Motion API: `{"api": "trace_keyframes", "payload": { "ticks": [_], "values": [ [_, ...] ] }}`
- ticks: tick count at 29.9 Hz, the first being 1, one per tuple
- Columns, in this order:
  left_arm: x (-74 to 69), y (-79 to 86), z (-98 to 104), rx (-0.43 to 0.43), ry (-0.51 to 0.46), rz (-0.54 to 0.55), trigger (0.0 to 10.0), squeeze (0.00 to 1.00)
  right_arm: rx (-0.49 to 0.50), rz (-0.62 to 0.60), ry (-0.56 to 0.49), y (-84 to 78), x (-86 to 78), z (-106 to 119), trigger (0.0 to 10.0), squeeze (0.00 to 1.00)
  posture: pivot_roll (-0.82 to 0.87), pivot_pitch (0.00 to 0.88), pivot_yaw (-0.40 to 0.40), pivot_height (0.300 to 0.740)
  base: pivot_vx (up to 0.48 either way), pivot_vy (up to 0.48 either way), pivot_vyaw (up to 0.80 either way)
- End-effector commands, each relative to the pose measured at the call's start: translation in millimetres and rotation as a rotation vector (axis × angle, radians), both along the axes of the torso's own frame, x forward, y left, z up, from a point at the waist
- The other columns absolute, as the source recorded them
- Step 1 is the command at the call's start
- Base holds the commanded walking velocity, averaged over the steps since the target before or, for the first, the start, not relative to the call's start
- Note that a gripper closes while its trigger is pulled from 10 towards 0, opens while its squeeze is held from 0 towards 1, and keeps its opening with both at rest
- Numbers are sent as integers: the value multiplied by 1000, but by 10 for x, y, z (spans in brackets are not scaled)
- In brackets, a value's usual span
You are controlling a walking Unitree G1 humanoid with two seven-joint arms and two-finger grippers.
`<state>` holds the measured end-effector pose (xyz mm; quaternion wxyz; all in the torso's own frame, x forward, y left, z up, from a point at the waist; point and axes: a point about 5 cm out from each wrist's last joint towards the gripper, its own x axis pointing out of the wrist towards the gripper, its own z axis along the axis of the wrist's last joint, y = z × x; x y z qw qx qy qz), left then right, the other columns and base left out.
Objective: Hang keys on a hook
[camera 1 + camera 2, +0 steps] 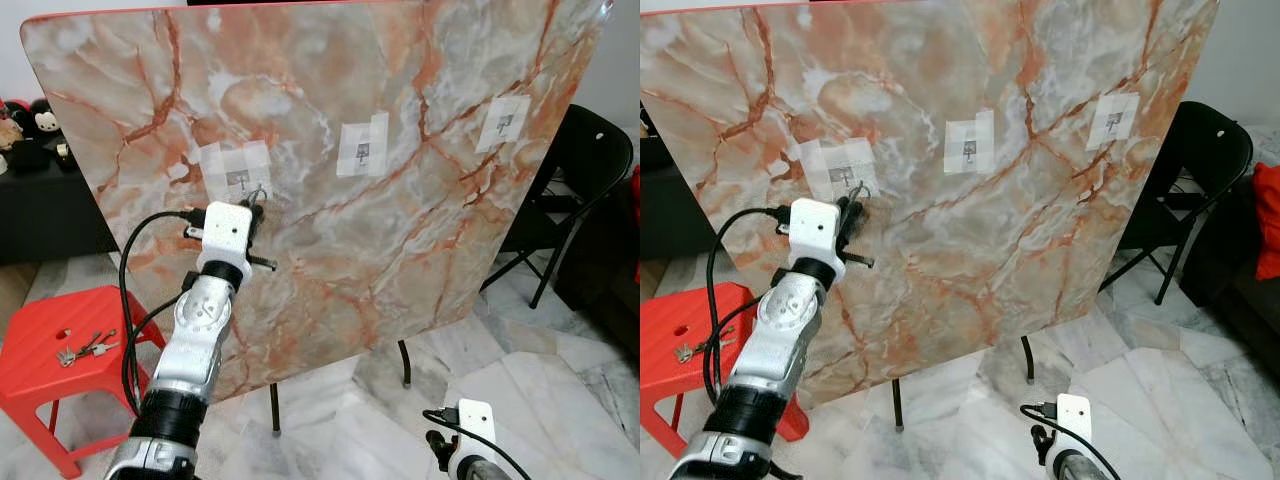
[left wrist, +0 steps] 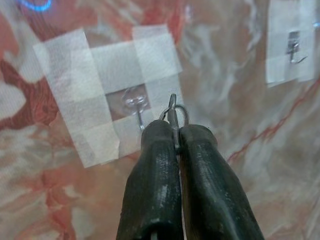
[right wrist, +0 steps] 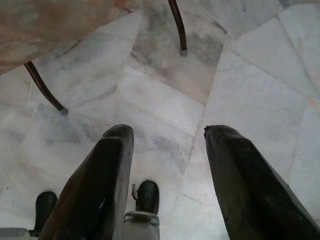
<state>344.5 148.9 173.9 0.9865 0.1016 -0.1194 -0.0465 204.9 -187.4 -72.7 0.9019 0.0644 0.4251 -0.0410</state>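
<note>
A tilted marble board [image 1: 330, 110] carries three small hooks under white tape: left hook [image 1: 237, 178], middle hook [image 1: 361, 152], right hook [image 1: 503, 123]. My left gripper [image 1: 256, 208] is raised against the board just right of and below the left hook [image 2: 136, 102]. It is shut on a thin metal key ring [image 2: 173, 109], which sticks out past the fingertips beside the hook, not on it. What hangs from the ring is hidden by the fingers. My right gripper [image 3: 170, 132] hangs low over the floor, open, with nothing in it.
A red stool [image 1: 40, 345] at lower left holds another bunch of keys [image 1: 88, 347]. A black folding chair [image 1: 580, 170] stands at right behind the board. The board's thin legs [image 1: 274, 410] rest on the marble floor. A dark cabinet with plush toys [image 1: 30, 120] is far left.
</note>
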Motion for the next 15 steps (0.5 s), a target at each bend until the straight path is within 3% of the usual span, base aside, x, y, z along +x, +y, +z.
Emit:
{"api": "trace_keyframes", "payload": {
  "ticks": [1,15],
  "values": [
    [43,13,57,14,-12,22,10000,0,-6,-1,-6,-9,25,15,10000,0,99,0,-58,740,0,0,0],
    [108,72,34,-2,8,88,10000,0,-9,2,-5,-10,28,16,10000,0,97,0,-58,740,0,0,0]
  ]
}}
